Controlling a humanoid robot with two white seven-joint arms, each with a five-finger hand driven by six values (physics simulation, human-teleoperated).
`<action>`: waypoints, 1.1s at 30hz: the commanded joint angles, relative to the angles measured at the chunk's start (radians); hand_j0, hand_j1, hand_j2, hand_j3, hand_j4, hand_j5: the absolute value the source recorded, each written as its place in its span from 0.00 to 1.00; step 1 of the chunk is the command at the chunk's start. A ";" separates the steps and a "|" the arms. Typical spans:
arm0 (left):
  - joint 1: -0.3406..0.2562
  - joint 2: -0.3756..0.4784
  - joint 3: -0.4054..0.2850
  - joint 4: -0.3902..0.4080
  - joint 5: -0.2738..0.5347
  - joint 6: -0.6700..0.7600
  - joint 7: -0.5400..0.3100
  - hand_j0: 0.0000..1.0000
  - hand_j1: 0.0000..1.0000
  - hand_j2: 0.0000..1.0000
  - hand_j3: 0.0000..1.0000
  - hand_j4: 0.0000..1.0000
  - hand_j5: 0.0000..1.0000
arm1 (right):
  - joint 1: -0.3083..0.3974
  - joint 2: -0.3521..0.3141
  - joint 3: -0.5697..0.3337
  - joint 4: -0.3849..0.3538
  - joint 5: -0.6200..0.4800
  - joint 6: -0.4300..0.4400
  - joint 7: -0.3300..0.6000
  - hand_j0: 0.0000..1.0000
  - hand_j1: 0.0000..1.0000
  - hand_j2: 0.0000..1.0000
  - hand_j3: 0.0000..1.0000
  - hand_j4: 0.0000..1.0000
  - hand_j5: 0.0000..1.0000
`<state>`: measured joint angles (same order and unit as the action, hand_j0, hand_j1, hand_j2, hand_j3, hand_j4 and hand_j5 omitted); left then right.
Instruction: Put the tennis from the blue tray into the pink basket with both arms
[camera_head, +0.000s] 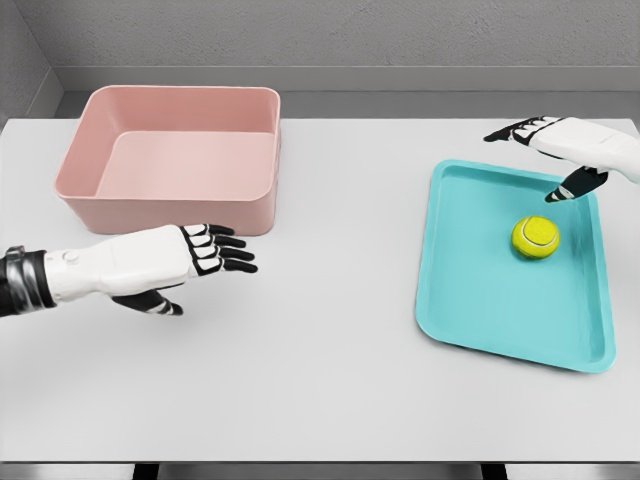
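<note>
- A yellow-green tennis ball (535, 237) lies inside the blue tray (480, 300), in its upper right part, near the tray's right rim but not touching it.
- The tray sits flat on the right side of the white worktop (330, 380), its long sides running away from the robot and its near end angled slightly toward the right.
- The pink basket (170, 160) stands at the far left of the worktop, well apart from the tray. Its inside is visible from above and holds nothing.
- The right hand (560, 150) comes in from the right edge and hovers over the far right corner of the tray. Its fingers are spread and relaxed, pointing left, with the thumb (575, 185) angled down toward the tray floor. It grips nothing and sits just beyond the ball, not touching it.
- The left hand (195, 258) reaches in from the lower left edge, hanging over the bare worktop just in front of the basket's near wall. Its dark-tipped fingers (232, 255) are stretched out to the right and slightly fanned, with the thumb tucked below the palm. It holds nothing.
- The left hand is near the basket and well apart from the tray and the ball; a broad stretch of worktop lies between the two hands.
- A grey wall runs behind the far edge of the worktop.
</note>
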<state>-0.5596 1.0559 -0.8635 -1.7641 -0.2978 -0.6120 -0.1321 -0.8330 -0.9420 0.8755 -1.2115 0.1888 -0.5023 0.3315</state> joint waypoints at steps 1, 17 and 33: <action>-0.006 -0.004 -0.051 0.000 0.032 0.001 -0.004 1.00 1.00 1.00 1.00 1.00 1.00 | 0.000 -0.003 0.000 0.004 -0.008 0.002 -0.005 1.00 1.00 1.00 1.00 1.00 1.00; -0.240 -0.106 -0.275 0.017 0.028 0.001 -0.064 1.00 1.00 1.00 1.00 1.00 1.00 | 0.061 -0.038 0.050 0.099 -0.003 0.002 -0.022 1.00 1.00 1.00 1.00 1.00 1.00; -0.258 -0.096 -0.273 0.008 0.039 0.001 -0.064 1.00 1.00 1.00 1.00 1.00 1.00 | 0.084 -0.040 0.060 0.024 -0.003 -0.001 -0.019 1.00 1.00 1.00 1.00 1.00 1.00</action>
<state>-0.8176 0.9603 -1.1372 -1.7560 -0.2662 -0.6119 -0.1968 -0.7501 -0.9765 0.9355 -1.1665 0.1910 -0.5042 0.3133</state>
